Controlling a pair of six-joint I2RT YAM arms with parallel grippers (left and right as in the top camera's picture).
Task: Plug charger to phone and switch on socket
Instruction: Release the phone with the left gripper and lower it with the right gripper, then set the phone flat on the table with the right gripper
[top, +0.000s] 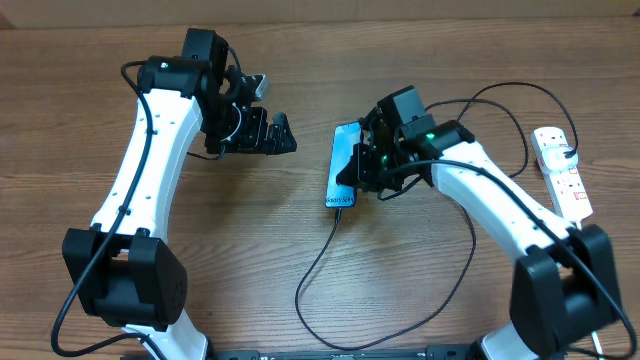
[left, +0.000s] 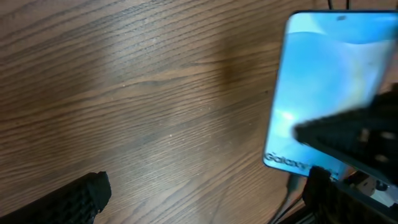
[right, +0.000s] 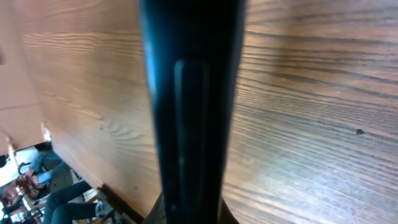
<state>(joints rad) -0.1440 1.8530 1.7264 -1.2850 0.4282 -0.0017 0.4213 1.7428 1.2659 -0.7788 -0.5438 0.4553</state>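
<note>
Table (top: 300, 60) status: phone (top: 346, 160) at centre

White socket (top: 562, 170) lies at the right edge. The charger (top: 320, 260) loops away from the phone's near end. Left tool (top: 275, 135) released, apart to the phone's left; right tool (top: 365, 170) clenched over its right edge.

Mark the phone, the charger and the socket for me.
phone (top: 341, 170): overhead view, bare left part of the screen.
charger (top: 340, 212): overhead view, plug tip at the phone's end.
socket (top: 563, 175): overhead view, middle of the white body.

Charger (top: 339, 212) seemingly plugged into blue-screened phone (top: 341, 165); socket (top: 562, 170) far right.
</note>
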